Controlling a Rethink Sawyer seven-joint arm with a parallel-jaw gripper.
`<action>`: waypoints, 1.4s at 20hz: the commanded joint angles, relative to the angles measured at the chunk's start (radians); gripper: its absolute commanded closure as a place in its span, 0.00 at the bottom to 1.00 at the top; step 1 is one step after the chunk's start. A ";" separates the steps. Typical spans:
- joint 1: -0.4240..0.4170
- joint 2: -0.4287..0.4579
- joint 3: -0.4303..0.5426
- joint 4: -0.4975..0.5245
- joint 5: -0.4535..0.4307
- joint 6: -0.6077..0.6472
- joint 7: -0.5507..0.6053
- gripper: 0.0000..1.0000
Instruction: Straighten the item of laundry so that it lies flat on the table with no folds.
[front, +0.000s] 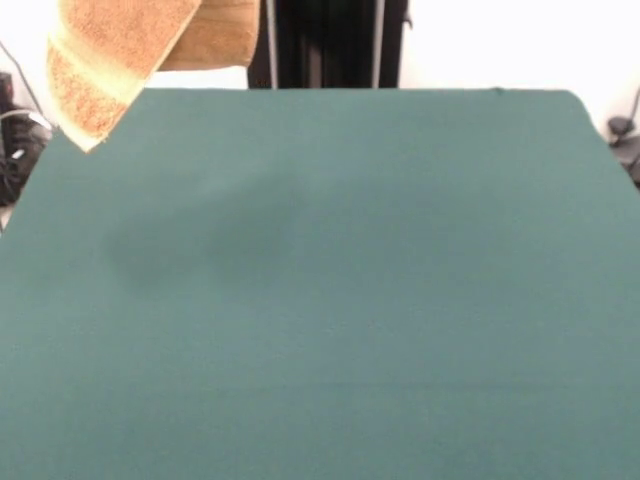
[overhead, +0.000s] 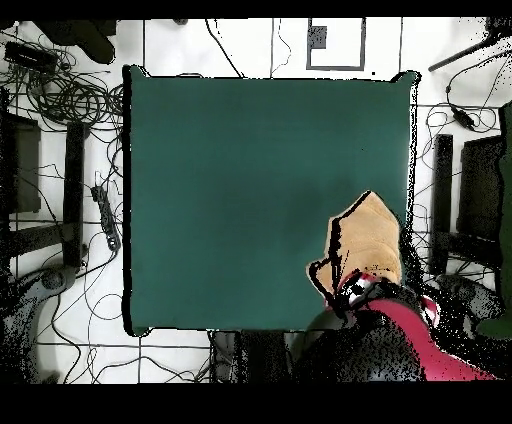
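The orange-tan towel (front: 120, 50) hangs in the air above the table's far left corner in the front view, its lower corner pointing down and its paler band (front: 92, 68) showing near the end. It is folded over itself and a shadow lies on the green table (front: 320, 300) below. In the overhead view the towel (overhead: 368, 240) is near the right edge of the table (overhead: 250, 180), close to the robot. My gripper (overhead: 360, 287) is at the end of the red arm, just at the towel's near edge, shut on it from above. The front view cuts the gripper off.
The black pedestal (front: 330, 40) stands behind the table's far edge. Cables (overhead: 60, 90) and dark equipment (overhead: 470, 190) lie on the floor around the table. The red arm (overhead: 420, 335) reaches in over the table's corner nearest the robot.
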 joint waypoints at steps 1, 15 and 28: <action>-0.002 0.064 0.084 0.225 0.005 -0.132 -0.219 1.00; -0.055 0.200 0.128 0.202 -0.017 -0.304 -0.139 1.00; -0.121 0.332 0.209 0.184 0.015 -0.378 -0.102 1.00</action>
